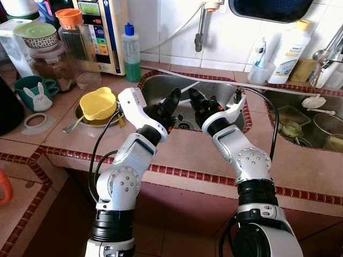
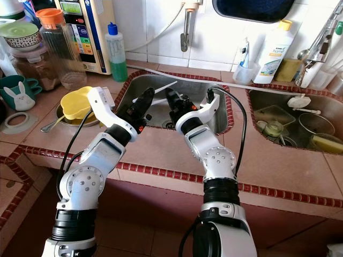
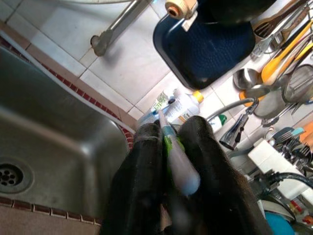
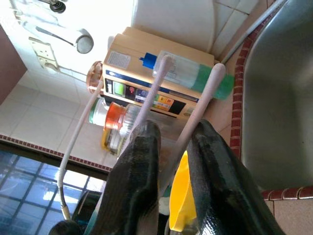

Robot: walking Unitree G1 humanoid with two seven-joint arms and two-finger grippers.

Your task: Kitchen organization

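Both tools over sink (image 1: 161,88), left tool (image 3: 168,147) clamping toothbrush (image 3: 178,164), right tool (image 4: 171,142) clamping chopsticks (image 4: 205,98).

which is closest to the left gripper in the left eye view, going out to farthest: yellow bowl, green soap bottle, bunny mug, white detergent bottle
From the left gripper, over the sink:
1. Yellow bowl, on the counter just to its left.
2. Green soap bottle, behind it by the wall.
3. Bunny mug on the far left and white detergent bottle on the far right: too close to call.
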